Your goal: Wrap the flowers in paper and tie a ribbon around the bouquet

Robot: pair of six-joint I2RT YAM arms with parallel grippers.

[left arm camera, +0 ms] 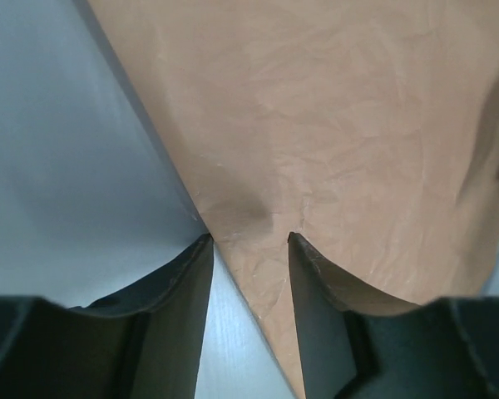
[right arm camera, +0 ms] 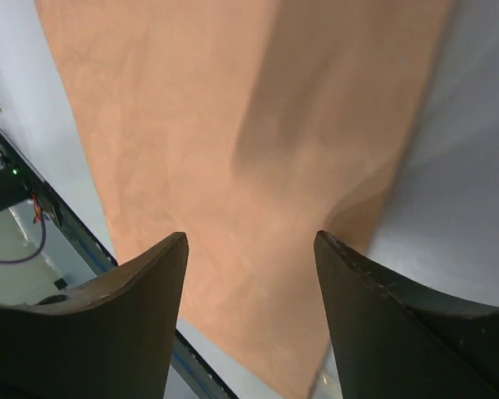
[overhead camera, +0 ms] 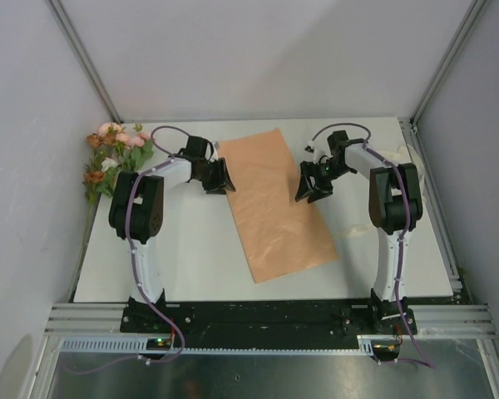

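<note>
First, at the near edge of the white counter (overhead camera: 191, 249) two black-and-white robot arms are bolted, the left arm (overhead camera: 137, 216) and the right arm (overhead camera: 392, 208), each carrying one black two-finger claw. Between them lies one thin, matte, peach-orange rectangular sheet of paper (overhead camera: 274, 208). It is flat on the counter and set at a slant, its near end closer to the right arm.

The left claw (overhead camera: 216, 176) sits at the sheet's left long edge, toward its far end. The right claw (overhead camera: 313, 189) sits at the right long edge, roughly opposite.

The left wrist view shows what the overhead view cannot. The left claw's fingers stand apart with nothing clamped. One fingertip (left arm camera: 183, 274) is over bare counter just beside the paper's edge, and the other (left arm camera: 316, 283) is over the paper. The edge runs through the gap between them. Whether the tips touch the surface cannot be told. Fine creases show in the sheet.

The right wrist view shows that claw's fingers (right arm camera: 150, 283) spread wider and holding nothing. Paper fills the gap, and bare counter shows past the sheet's edge on the right. A purple cable (right arm camera: 25, 249) hangs beyond the counter's near edge.

Farthest back, only the overhead view shows one small bunch of artificial flowers (overhead camera: 116, 150), pink, rusty orange and cream with green leaves. It lies in the far left corner, behind the left arm and well apart from the paper.
</note>
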